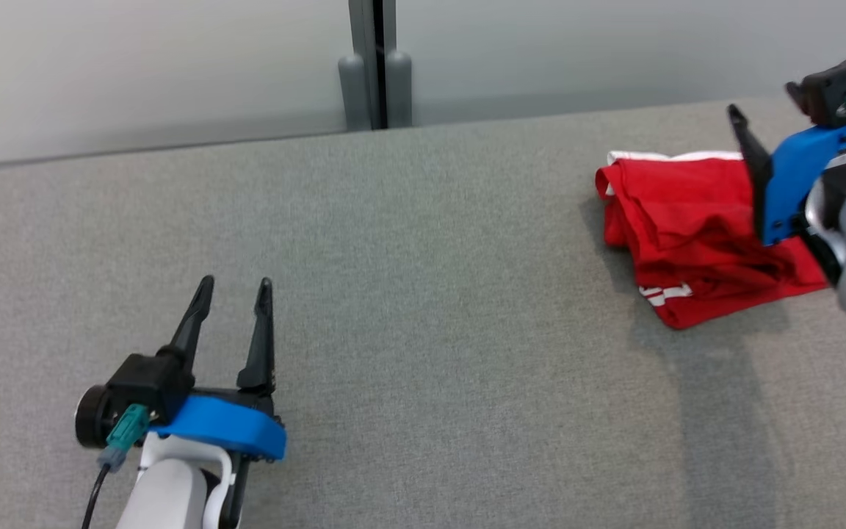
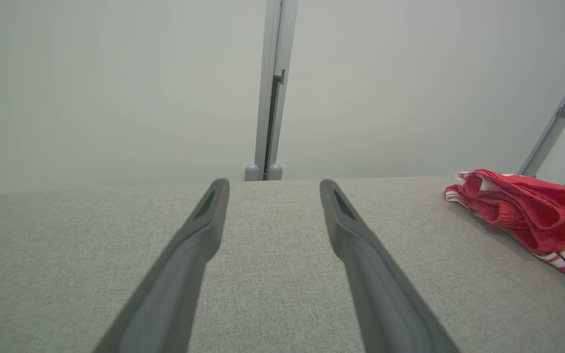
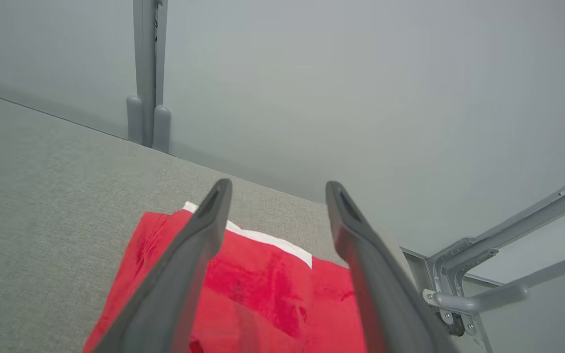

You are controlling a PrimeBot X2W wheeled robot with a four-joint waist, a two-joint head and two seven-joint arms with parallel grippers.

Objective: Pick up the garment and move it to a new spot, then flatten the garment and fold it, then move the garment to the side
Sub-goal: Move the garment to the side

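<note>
red garment [image 1: 687, 228] lies folded at the right side of the grey worktop [image 1: 423, 294]. right end effector [image 3: 277, 186] open, empty, just above it. left end effector [image 1: 236, 283] open, well apart. likely soft, light, limp: pinch through all layers at a folded edge.

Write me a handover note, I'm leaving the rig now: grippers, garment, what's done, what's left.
Left gripper: open, empty, over bare table.
Right gripper: open, above the red garment, holding nothing.
Garment: folded, lying at the table's far right.
Done: fold and, apparently, the move aside.
Left: likely just pulling the right arm back.
</note>
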